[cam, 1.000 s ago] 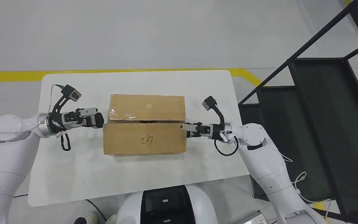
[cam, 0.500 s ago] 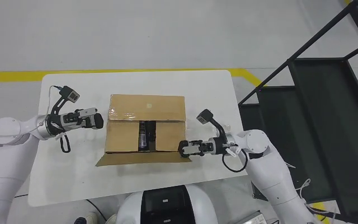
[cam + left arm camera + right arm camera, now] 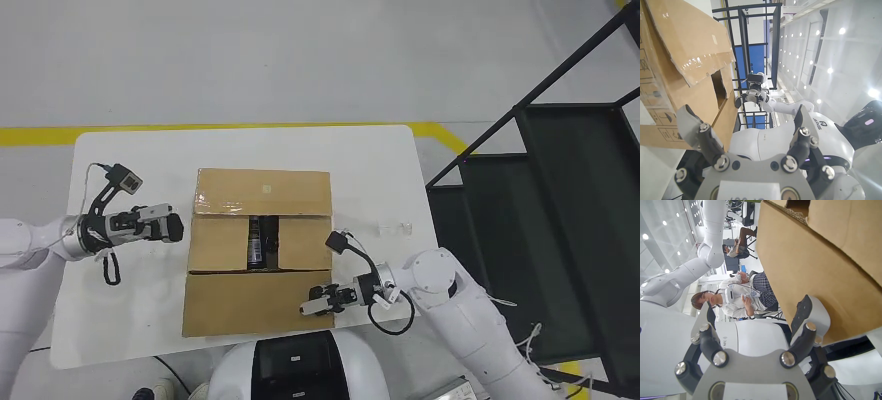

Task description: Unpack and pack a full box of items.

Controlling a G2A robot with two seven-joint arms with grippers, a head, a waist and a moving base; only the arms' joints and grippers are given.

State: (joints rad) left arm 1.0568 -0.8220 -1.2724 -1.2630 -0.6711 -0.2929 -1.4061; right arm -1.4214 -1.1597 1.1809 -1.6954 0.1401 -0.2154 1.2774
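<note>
Box: cardboard box (image 3: 262, 220), at the middle of the white table (image 3: 120, 160), upright, top partly opened.
Near flap: near flap (image 3: 250, 300) folded outward and lying about flat toward the robot.
Far flap: far flap (image 3: 264, 190) down over the back half of the top.
Inner flaps: two inner flaps (image 3: 300, 245), both down, with a narrow gap between them.
Contents: one dark item (image 3: 259, 240) shows through the gap, possibly a bottle or packet.
Right gripper: right gripper (image 3: 312, 306) at the right end of the near flap, fingers apart and nothing between them. One finger lies close against the cardboard; contact cannot be confirmed.
Left gripper: left gripper (image 3: 172, 228) just beside the box's left wall, fingers apart, holding nothing.
Progress: early, by judgement. One of the outer flaps is open and nothing has been taken out.
Remaining: far flap and inner flaps to open, all items to lift out, then repacking and closing.
Hidden: the rest of the contents lie under the flaps, so their number and kind are unknown. The box's far wall is out of sight.
</note>
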